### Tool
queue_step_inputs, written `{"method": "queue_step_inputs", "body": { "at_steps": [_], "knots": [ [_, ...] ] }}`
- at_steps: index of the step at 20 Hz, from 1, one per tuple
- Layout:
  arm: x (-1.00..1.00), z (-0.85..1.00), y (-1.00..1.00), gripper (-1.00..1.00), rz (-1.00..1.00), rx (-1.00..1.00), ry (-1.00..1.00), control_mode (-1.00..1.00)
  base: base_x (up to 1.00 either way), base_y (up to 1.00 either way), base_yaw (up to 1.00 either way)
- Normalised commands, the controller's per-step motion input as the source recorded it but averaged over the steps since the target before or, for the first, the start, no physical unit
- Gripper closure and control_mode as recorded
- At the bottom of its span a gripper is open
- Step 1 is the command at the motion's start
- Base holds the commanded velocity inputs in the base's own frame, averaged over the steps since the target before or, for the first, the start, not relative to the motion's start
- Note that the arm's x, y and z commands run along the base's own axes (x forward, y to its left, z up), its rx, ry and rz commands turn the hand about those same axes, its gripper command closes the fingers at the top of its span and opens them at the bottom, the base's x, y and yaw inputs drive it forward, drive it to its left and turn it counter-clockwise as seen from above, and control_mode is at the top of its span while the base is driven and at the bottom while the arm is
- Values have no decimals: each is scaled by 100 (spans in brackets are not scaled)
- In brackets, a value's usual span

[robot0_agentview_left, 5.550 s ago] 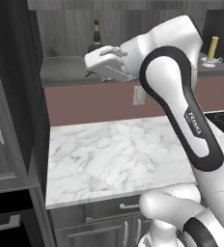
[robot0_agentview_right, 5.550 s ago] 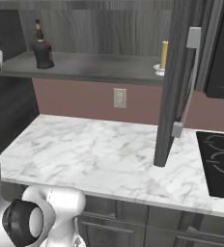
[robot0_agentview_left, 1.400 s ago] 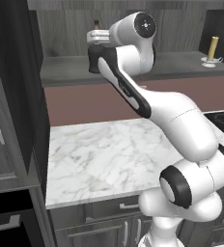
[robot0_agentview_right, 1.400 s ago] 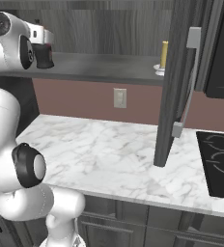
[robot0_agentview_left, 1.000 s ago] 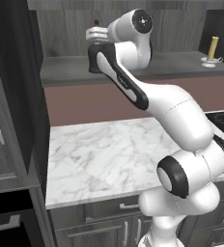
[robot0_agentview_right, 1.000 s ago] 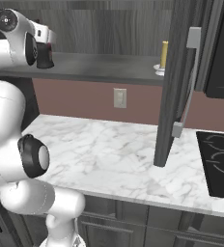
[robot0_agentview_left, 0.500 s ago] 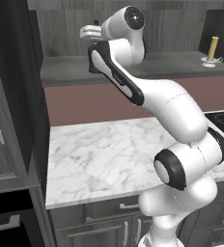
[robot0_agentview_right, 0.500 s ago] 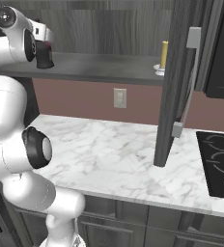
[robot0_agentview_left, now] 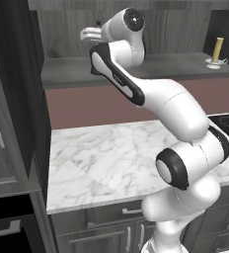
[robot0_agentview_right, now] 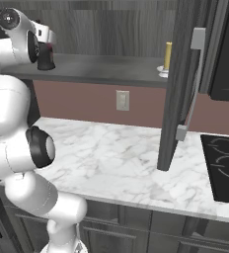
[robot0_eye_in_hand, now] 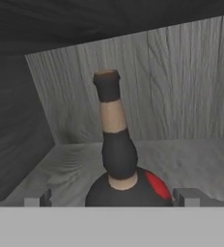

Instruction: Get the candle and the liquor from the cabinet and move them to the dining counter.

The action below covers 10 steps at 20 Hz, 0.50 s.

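the gripper (robot0_eye_in_hand: 109, 200) stands released, one finger on each side of the liquor (robot0_eye_in_hand: 118, 159). better to close low on the wide body; the candle (robot0_agentview_right: 168, 56) waits at 3 o'clock.

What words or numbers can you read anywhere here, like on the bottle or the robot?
There are none to read.
The bottle has a red patch and a tan neck band, with no letters showing.
The arm has a small mark on its dark part, too small and blurred to read.
The candle and the wall outlet are plain.
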Motion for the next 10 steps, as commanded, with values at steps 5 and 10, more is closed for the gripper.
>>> {"method": "queue_step_inputs", "body": {
  "at_steps": [5,10],
  "knots": [
    [15,-1,0,-100,0,0,0,-100,0,0,0],
    [11,0,0,-100,0,-1,0,-100,0,0,0]
  ]
}}
